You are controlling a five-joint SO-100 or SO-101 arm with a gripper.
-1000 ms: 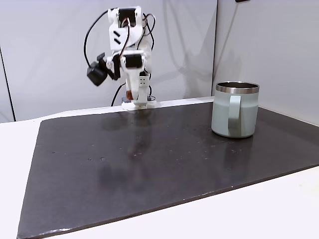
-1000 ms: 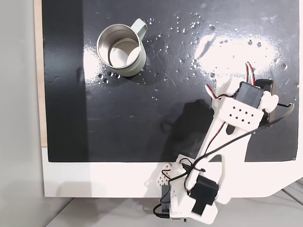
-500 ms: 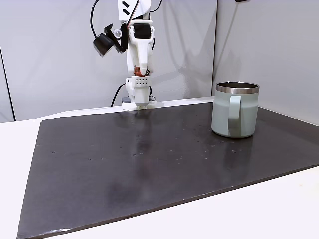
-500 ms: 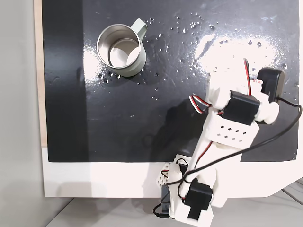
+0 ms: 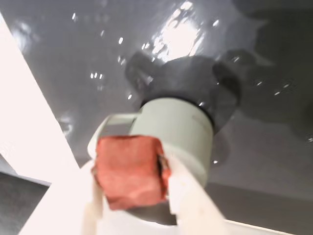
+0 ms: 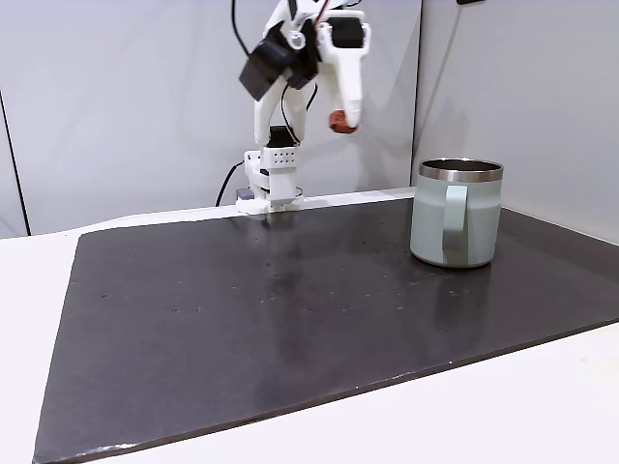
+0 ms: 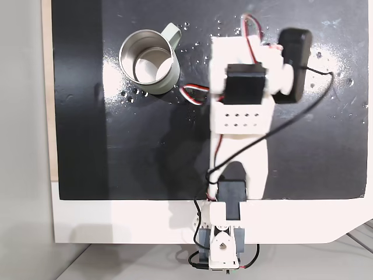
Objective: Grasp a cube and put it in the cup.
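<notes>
My gripper (image 6: 339,123) is high in the air at the back of the table, shut on the cube (image 6: 339,122), a small reddish-brown block. The wrist view has the cube (image 5: 129,171) pinched between two white fingers (image 5: 181,188), with the pale green cup (image 5: 181,132) on the mat just beyond it. In a fixed view the cup (image 6: 456,225) stands upright on the mat to the right of and below the gripper, handle facing the camera. Seen from above, the cup (image 7: 170,76) is at the upper left, empty, and the arm (image 7: 240,105) reaches over the mat to its right.
A dark glossy mat (image 6: 290,309) covers most of the white table (image 6: 542,416). The arm's base (image 6: 269,193) stands at the mat's back edge. A grey wall rises behind it.
The arm has lifted and swung toward the cup's side, carrying the cube from low near its base up into the air. The cup has not moved.
</notes>
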